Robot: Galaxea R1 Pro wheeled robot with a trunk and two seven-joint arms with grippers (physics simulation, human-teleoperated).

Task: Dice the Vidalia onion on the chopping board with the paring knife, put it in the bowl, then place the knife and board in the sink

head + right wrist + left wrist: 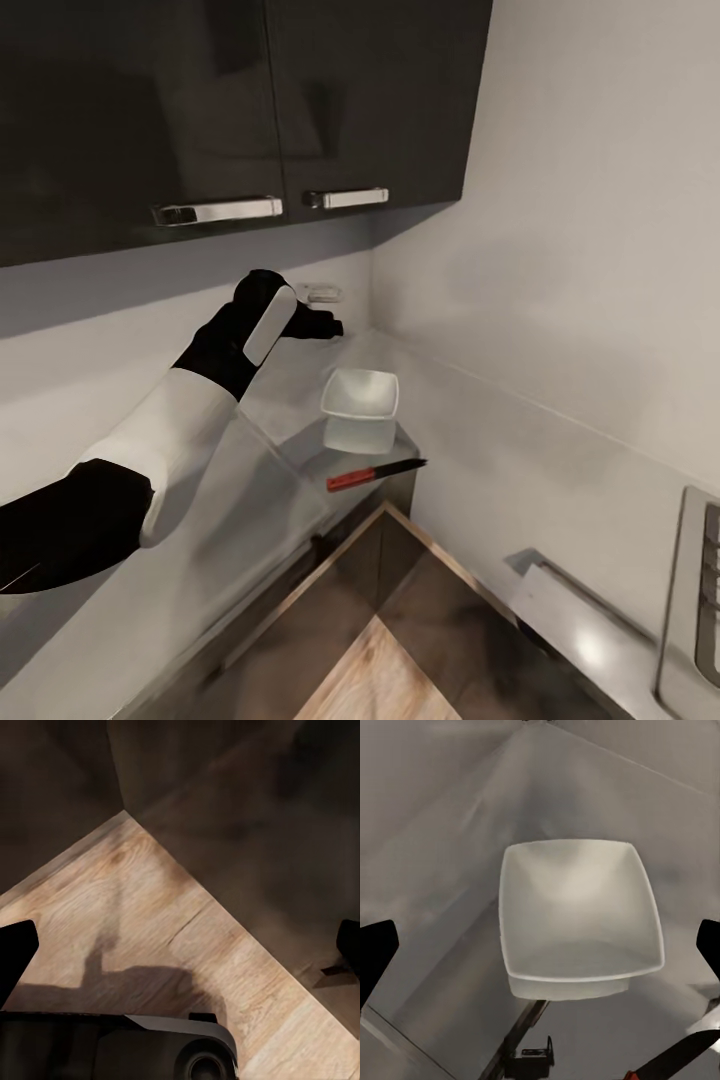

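Observation:
The white squarish bowl point(360, 396) stands empty on the grey countertop point(215, 520), close to the corner of the walls. My left gripper point(334, 327) hovers open above and just behind the bowl. In the left wrist view the bowl point(581, 919) lies between the spread fingertips point(375, 954) of the left gripper point(540, 952). The paring knife point(375, 473), red-handled with a dark blade, lies by the counter's front edge in front of the bowl; its handle point(660, 1066) shows there too. My right gripper point(180, 945) hangs open over the floor. Onion, chopping board and sink are out of view.
Dark glossy wall cabinets point(240, 110) with chrome handles hang over the counter. Pale walls meet in a corner behind the bowl. Light wood floor point(375, 680) lies below, and a ridged steel surface point(692, 600) sits at the lower right edge. The robot's base point(150, 1050) is under the right gripper.

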